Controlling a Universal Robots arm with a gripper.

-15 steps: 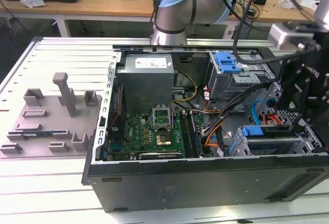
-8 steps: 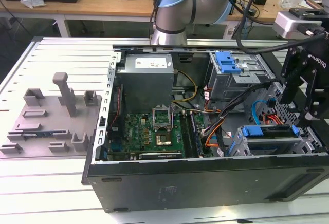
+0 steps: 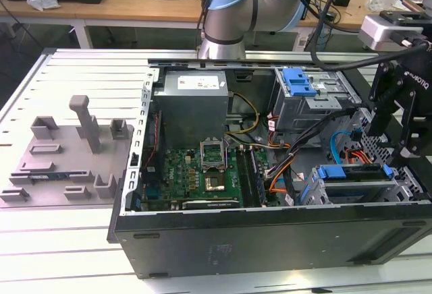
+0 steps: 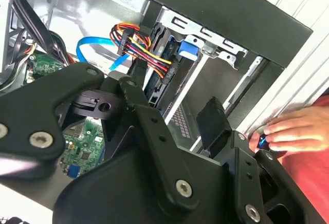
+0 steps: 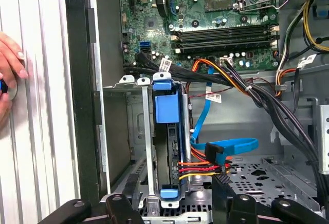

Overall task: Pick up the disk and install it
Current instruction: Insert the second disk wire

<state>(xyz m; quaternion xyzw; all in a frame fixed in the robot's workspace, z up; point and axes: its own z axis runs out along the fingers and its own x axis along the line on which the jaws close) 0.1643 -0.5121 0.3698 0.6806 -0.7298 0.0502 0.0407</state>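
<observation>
Now, at the install step, we see the disk [image 5: 166, 131] standing edge-on in its metal bay [image 5: 145, 131] at the near right corner of the computer case [image 3: 270, 240], with the red and yellow cables [image 5: 198, 167] plugged in beside it. The gripper [image 5: 177, 206] hangs over the bay, spread wide and holding nothing, with 1 finger on each side. A person's hand [image 5: 10, 64] rests on the table [image 5: 46, 131] outside the case. We judge the disk seated; any further move calls for clearing the cables.
</observation>
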